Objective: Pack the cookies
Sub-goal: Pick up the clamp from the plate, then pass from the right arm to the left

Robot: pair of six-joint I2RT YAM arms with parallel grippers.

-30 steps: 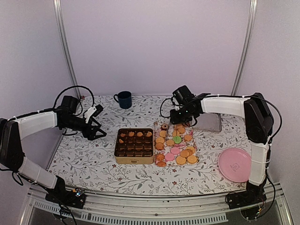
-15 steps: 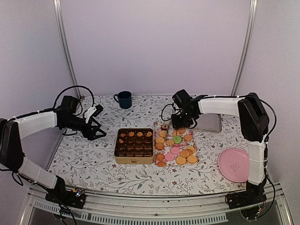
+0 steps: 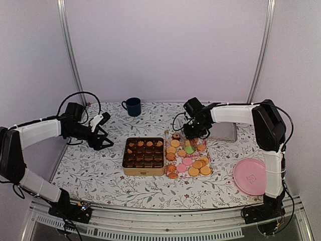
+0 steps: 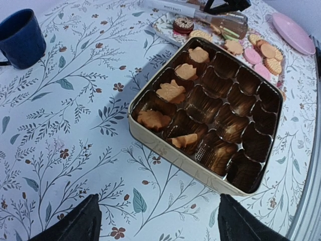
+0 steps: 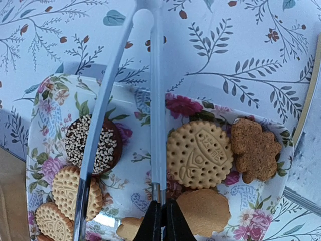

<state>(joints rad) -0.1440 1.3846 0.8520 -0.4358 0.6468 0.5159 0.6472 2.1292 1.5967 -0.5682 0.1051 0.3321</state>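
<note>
Claw on my right [image 5: 160, 224] is pinched narrow on one arm of the metal tongs [image 5: 156, 110]; just under them the cookies [image 5: 199, 153] lie on a flowered tray [image 5: 47, 113], some also in the gold tin [image 4: 150, 144] beside it; my left claw [image 4: 160, 221] hangs wide open, holding nothing, left of the tin.

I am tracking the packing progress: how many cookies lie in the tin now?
5 cookies in the tin. Four fill its far row; one sits at the left end of the next row. None seems hidden.
</note>
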